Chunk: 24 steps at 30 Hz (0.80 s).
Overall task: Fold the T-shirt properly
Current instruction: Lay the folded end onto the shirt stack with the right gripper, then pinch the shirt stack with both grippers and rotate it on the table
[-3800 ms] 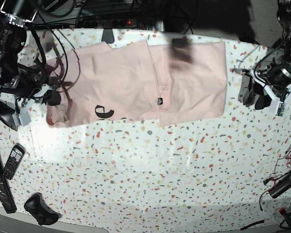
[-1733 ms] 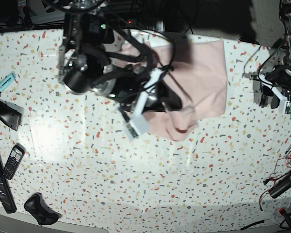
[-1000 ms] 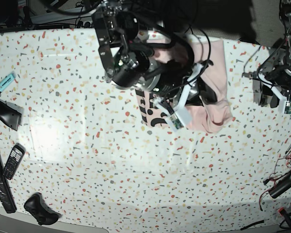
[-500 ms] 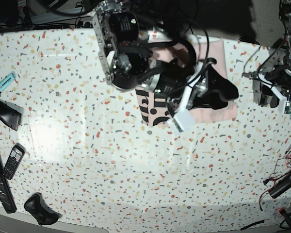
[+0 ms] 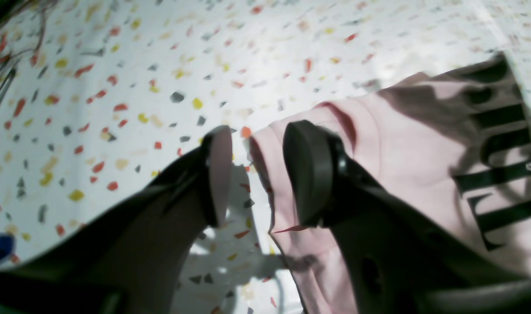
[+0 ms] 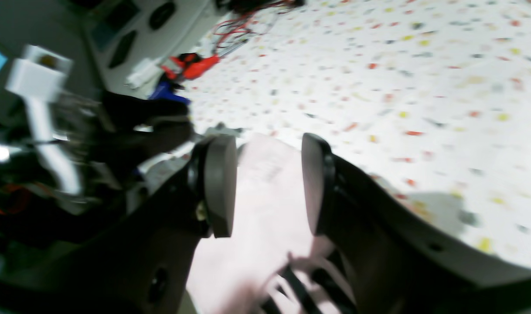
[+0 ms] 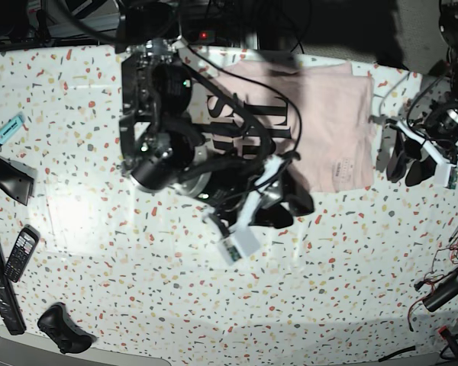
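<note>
1. Base view: the T-shirt point(image 7: 320, 122) lay folded on the speckled table point(image 7: 99, 252) up around 1 o'clock, black lettering showing on its left part, small label near its lower right corner; the right gripper point(image 7: 286, 207) sat just below the shirt's lower edge, jaws hard to read from here; the left gripper point(image 7: 403, 158) was over at 3 o'clock, just beside the shirt's right edge; a phone point(image 7: 20, 254) and a blue marker point(image 7: 8, 128) lay off at 9 o'clock.
2. Left wrist view: left gripper point(image 5: 256, 174) stood part open, nothing pinched; the pink hem lay in the gap and off toward 3 o'clock.
3. Right wrist view: right gripper point(image 6: 265, 185) was apart too, pink cloth beneath it, not clamped; picture blurry.
</note>
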### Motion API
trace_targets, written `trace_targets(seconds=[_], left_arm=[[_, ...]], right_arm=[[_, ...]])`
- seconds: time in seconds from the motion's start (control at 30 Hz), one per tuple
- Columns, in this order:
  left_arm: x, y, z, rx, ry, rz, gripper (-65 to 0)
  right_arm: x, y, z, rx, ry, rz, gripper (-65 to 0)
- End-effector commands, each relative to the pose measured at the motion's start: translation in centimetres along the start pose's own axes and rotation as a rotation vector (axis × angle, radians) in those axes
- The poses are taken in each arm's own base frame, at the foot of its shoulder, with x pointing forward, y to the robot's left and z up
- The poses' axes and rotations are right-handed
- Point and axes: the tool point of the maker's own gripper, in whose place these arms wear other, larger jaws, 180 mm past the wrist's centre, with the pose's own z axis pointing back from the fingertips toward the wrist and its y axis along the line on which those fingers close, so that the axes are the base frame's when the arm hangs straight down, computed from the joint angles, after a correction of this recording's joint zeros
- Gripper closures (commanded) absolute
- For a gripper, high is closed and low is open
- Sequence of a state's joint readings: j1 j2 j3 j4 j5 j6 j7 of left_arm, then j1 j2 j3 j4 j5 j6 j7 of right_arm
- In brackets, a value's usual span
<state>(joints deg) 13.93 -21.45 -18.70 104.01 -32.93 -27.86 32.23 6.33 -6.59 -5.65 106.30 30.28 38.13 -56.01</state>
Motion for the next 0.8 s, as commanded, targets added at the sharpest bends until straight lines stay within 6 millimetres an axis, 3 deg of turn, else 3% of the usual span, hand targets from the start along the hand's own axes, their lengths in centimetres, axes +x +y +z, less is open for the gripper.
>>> trace_targets(seconds=[0.0, 0.07, 0.13, 0.23, 0.37, 0.5, 0.77], left_arm=[[1.6, -0.2, 0.3, -0.008, -0.040, -0.025, -23.0], [1.1, -0.8, 0.3, -0.029, -0.014, 0.000, -21.7], [0.1, -1.7, 0.4, -0.058, 0.017, 0.034, -17.3], [-2.0, -3.3, 1.0, -0.099, 0.050, 0.098, -0.1], [-4.5, -5.9, 2.6, -0.198, 0.086, 0.149, 0.0], [-6.8, -6.8, 3.8, -0.219, 0.151, 0.172, 0.0], [-9.2, -8.1, 3.7, -0.228, 0.195, 0.257, 0.0]], right_arm=[[1.5, -0.4, 0.5, -0.014, -0.049, 0.029, -23.9], [0.8, -2.0, 1.1, -0.071, -0.015, 0.049, -21.6], [0.1, -3.2, 1.6, -0.111, 0.014, 0.068, -15.2], [-0.8, -4.7, 1.9, -0.161, 0.042, 0.091, -1.2], [-3.2, -7.0, 1.9, -0.203, 0.113, 0.083, 0.0], [-5.4, -8.9, 1.4, -0.222, 0.192, 0.051, 0.0], [-6.6, -9.9, 0.9, -0.223, 0.245, 0.023, 0.0]])
